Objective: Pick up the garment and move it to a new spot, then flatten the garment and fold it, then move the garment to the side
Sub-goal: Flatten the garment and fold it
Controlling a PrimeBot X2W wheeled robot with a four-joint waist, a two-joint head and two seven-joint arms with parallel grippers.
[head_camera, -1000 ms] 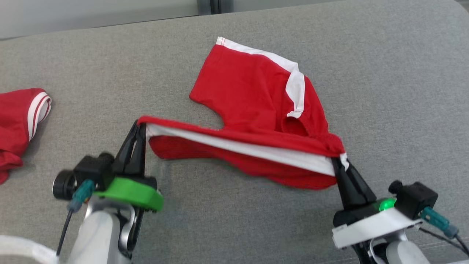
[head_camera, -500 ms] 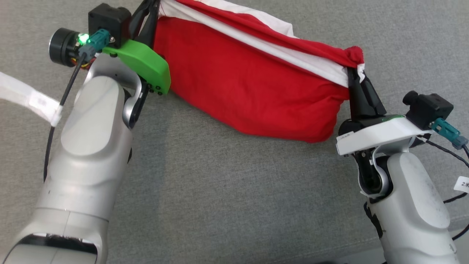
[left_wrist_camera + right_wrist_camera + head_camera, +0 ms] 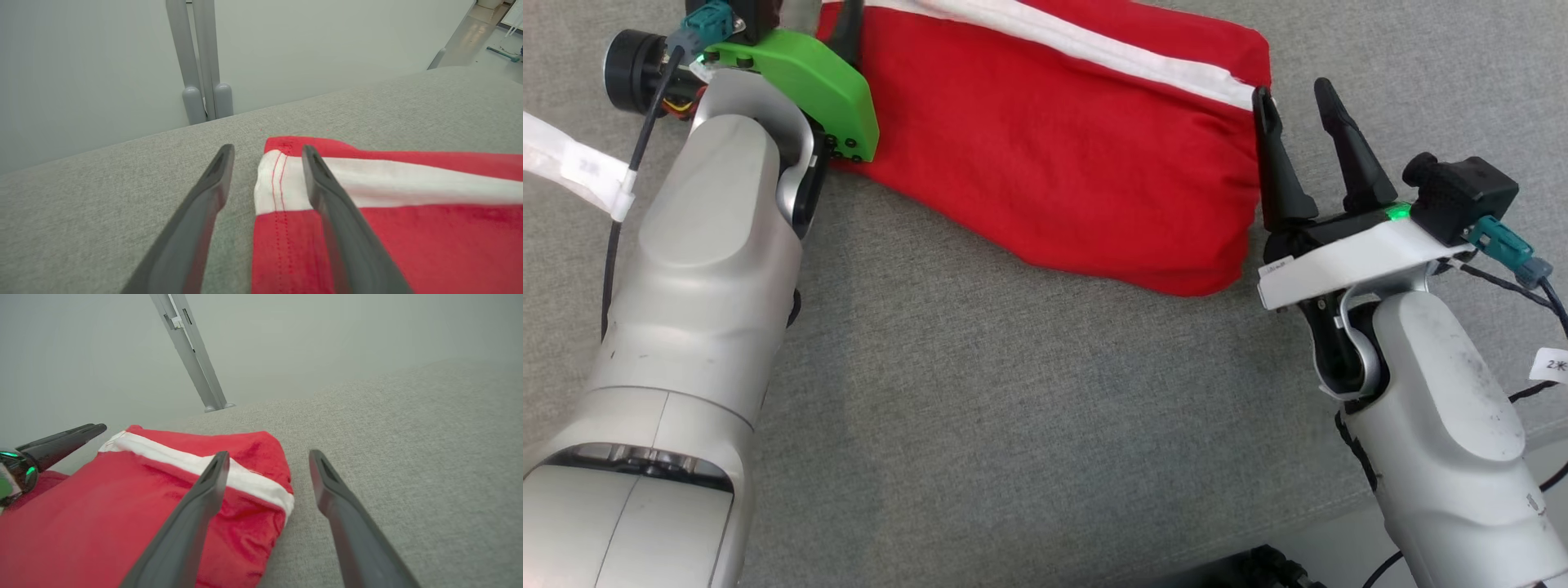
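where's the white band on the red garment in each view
head view: white band runs diagonally across the top middle, along the garment, ending beside the right end effector.
left wrist view: white band crosses from centre to the right edge.
right wrist view: white band slants from the left down to the centre.
shared landmark: the grey fabric surface under the garment.

garment point(image 3: 1054, 155) lies on the cushion point(image 3: 1013, 408), reaching from left end effector point(image 3: 267, 149) to right end effector point(image 3: 1293, 90)
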